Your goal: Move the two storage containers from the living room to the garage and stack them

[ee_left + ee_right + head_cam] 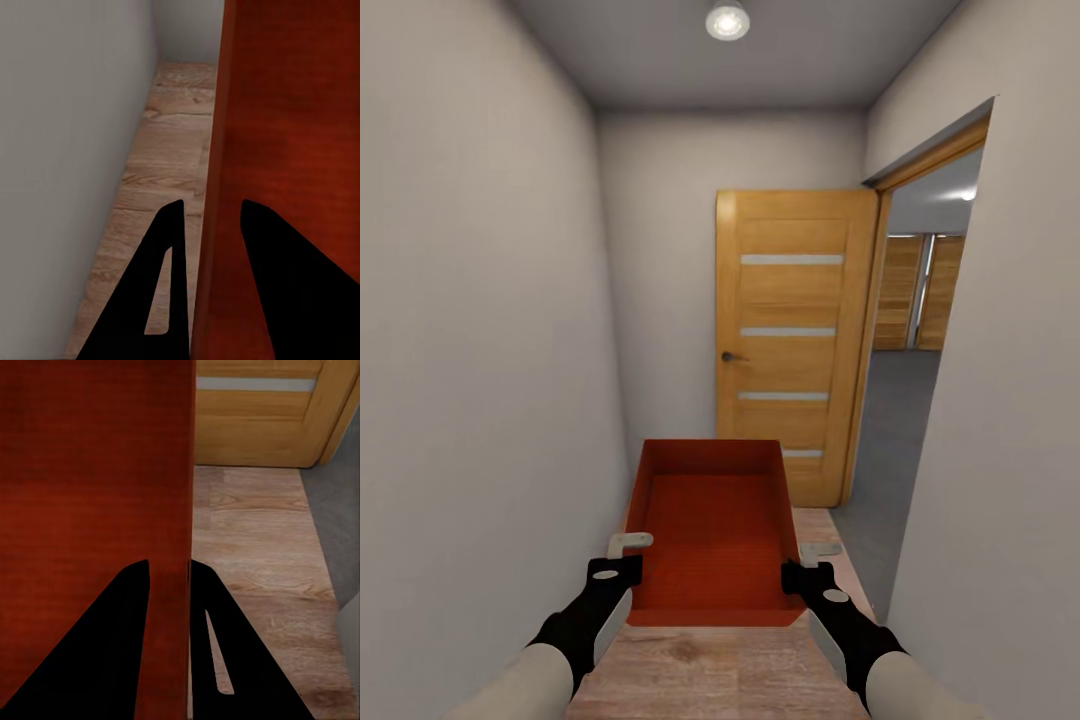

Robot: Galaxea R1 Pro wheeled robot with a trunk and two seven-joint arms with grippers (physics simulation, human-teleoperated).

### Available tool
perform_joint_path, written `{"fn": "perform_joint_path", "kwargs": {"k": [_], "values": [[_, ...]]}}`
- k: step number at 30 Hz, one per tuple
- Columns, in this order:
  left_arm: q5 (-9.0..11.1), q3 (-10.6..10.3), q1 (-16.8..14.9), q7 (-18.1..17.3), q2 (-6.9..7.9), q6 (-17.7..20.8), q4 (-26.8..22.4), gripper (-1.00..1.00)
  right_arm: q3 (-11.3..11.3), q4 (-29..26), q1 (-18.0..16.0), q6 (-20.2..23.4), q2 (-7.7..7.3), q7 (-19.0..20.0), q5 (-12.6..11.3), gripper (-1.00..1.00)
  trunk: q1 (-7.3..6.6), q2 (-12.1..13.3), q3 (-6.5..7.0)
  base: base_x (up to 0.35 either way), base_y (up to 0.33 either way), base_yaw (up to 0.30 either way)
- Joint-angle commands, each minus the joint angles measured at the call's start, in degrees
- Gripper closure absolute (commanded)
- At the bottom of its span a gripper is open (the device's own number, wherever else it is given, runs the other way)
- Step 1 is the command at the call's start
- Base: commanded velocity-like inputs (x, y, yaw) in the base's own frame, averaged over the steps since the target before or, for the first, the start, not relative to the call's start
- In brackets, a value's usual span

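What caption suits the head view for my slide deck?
Both grippers carry a red-orange container down a hallway toward an open wooden door.

Narrow grey-walled corridor (480, 300), plank floor (710, 670), open wooden door (795, 340).

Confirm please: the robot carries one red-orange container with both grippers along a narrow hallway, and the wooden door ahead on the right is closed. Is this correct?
Not quite: the wooden door stands open, swung against the end wall, and the head view shows grey floor through the doorway. The rest holds: the left gripper and the right gripper both carry the container.
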Motion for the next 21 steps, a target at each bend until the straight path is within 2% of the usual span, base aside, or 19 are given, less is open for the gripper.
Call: {"fn": "perform_joint_path", "kwargs": {"k": [1,21], "values": [[5.01,-0.21,-0.01,0.23,1.86,0.2,-0.02,1.0,-0.46,-0.16,-0.06,-1.56,-0.09,-0.28,-0.14,1.0,0.06,-0.04,-0.02,0.334,0.0,0.0],[5.01,-0.22,0.04,0.23,2.21,0.2,-0.09,1.0,-0.46,-0.16,-0.06,-1.65,-0.14,-0.28,-0.14,1.0,0.06,-0.04,-0.02,0.334,0.0,0.0]]}}
